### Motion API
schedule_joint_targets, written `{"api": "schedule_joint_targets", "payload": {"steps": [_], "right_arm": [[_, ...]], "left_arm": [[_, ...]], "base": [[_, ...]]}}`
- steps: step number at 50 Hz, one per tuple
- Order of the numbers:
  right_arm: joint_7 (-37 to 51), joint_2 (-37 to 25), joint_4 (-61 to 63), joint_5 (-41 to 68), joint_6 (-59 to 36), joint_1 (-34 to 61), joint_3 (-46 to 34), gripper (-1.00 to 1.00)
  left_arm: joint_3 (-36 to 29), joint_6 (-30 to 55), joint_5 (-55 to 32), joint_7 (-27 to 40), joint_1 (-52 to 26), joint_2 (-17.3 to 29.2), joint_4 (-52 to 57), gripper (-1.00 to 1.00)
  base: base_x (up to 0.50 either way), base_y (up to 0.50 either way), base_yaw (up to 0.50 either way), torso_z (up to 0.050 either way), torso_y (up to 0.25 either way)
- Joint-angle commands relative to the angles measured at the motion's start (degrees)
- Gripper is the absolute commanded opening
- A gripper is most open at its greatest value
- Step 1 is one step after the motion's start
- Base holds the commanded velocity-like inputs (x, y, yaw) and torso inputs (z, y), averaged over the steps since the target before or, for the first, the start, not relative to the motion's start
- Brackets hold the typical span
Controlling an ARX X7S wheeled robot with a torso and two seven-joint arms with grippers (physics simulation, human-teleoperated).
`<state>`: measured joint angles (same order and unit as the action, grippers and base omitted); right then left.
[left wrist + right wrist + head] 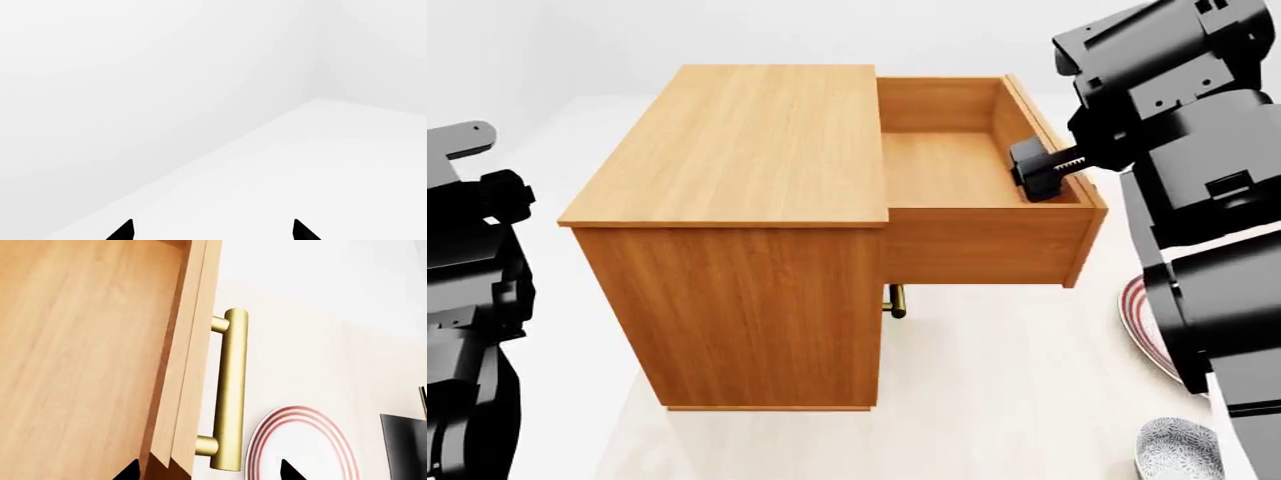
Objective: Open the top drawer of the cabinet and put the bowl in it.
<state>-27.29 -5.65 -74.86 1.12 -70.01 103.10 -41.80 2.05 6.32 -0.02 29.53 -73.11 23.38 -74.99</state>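
Now we see the top drawer (pixel 974 165) pulled out, our right tool (pixel 1044 170) spread wide above its front; the left tool (pixel 212 231) is likewise wide.

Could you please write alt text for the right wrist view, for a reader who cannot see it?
Close-up of the top drawer front with its brass bar handle between the open right gripper fingertips. Beyond lies a white plate with red rings.

— How is the light on your feeds?

— Bright, even and diffuse in all three. Your left wrist view is nearly washed out: white surfaces, faint shading only.

— Shadows?

— Soft. The cabinet (pixel 747 230) side facing you is darker than its top; a dim patch lies under the top drawer (pixel 981 200).

— Sharpness?

— Crisp throughout. No blur, glare or edge distortion noted.
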Motion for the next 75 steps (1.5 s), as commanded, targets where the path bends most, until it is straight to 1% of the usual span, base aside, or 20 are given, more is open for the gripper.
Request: {"api": "schedule_joint_targets", "payload": {"steps": [1,31,34,36,40,44,46,50,52,55,56,59,61,66,67,69,73,75], "right_arm": [[1.31,-1.65,-0.12,-1.60,0.20,0.27,-4.54,1.00],[2.96,-4.48,-0.12,-1.48,-0.10,0.26,-9.53,1.00],[3.34,-4.67,-0.10,-0.91,-0.04,0.61,-8.66,1.00],[3.53,-4.75,-0.10,-0.17,0.60,1.36,-6.95,1.00],[3.11,-5.60,-0.11,3.44,2.63,5.46,2.50,1.00],[4.89,-7.93,-0.11,6.25,3.54,10.78,14.92,1.00],[8.13,-9.89,-0.11,8.61,3.29,13.63,24.19,1.00],[14.55,-13.08,-0.09,10.06,5.16,16.74,37.12,1.00],[15.51,-14.19,-0.07,9.51,6.68,17.43,39.44,1.00],[13.59,-15.55,0.22,7.19,9.09,17.59,37.43,1.00],[13.36,-16.11,1.50,7.01,9.40,17.01,37.19,1.00],[15.69,-19.67,25.22,9.30,0.26,6.50,40.56,1.00],[15.50,-21.67,36.14,9.83,-3.04,1.55,40.39,1.00],[15.21,-26.86,54.10,9.35,-6.54,-7.14,37.51,1.00],[15.07,-27.94,56.59,9.53,-7.97,-8.29,37.67,1.00],[14.66,-29.22,59.38,10.69,-11.84,-9.42,40.43,1.00],[12.39,-33.67,64.17,12.53,-17.98,-12.29,40.79,1.00],[12.58,-35.86,65.52,14.26,-19.91,-13.93,41.06,1.00]], "left_arm": [[0.12,-0.08,-0.01,-0.11,0.00,0.05,0.00,1.00],[0.19,-0.29,0.03,-0.26,0.05,0.03,0.00,1.00],[0.18,-0.28,0.03,-0.23,0.04,0.06,0.00,1.00],[0.19,-0.29,0.02,-0.23,0.07,0.06,0.00,1.00],[0.23,-0.31,0.00,-0.27,0.12,0.03,0.00,1.00],[0.25,-0.25,0.01,-0.26,0.10,0.07,0.00,1.00],[0.28,-0.22,0.00,-0.27,0.04,0.06,0.00,1.00],[0.30,-0.18,0.01,-0.29,-0.09,0.03,0.00,1.00],[0.29,-0.18,0.02,-0.28,-0.14,0.03,0.00,1.00],[0.28,-0.16,0.02,-0.24,-0.20,0.06,0.00,1.00],[0.29,-0.15,0.02,-0.24,-0.23,0.08,0.00,1.00],[0.29,-0.18,0.02,-0.23,-0.33,0.16,0.00,1.00],[0.28,-0.20,0.03,-0.22,-0.38,0.17,0.00,1.00],[0.30,-0.24,0.01,-0.16,-0.41,0.17,0.00,1.00],[0.32,-0.24,0.00,-0.16,-0.38,0.16,0.00,1.00],[0.34,-0.25,0.00,-0.13,-0.33,0.14,0.00,1.00],[0.35,-0.25,0.02,-0.14,-0.40,0.12,0.00,1.00],[0.31,-0.27,0.04,-0.16,-0.43,0.11,0.00,1.00]], "base": [[0.00,0.00,0.00,0.000,0.000],[0.00,0.00,0.00,0.000,0.000],[0.00,0.00,0.00,0.000,0.000],[0.00,0.00,0.00,0.000,0.000],[0.00,0.00,0.00,0.000,0.000],[0.00,0.00,0.00,0.000,0.000],[0.00,0.00,0.00,0.000,0.000],[0.00,0.00,0.00,0.000,0.000],[0.00,0.00,0.00,0.000,0.000],[0.00,0.00,0.00,0.000,0.000],[0.00,0.00,0.00,0.000,0.000],[0.00,0.00,0.00,0.000,0.000],[0.00,0.00,0.00,0.000,0.000],[0.00,0.00,0.00,0.000,0.000],[0.00,0.00,0.00,0.000,0.000],[0.00,0.00,0.00,0.000,0.000],[0.00,0.00,0.00,0.000,0.000],[0.00,0.00,0.00,0.000,0.000]]}}
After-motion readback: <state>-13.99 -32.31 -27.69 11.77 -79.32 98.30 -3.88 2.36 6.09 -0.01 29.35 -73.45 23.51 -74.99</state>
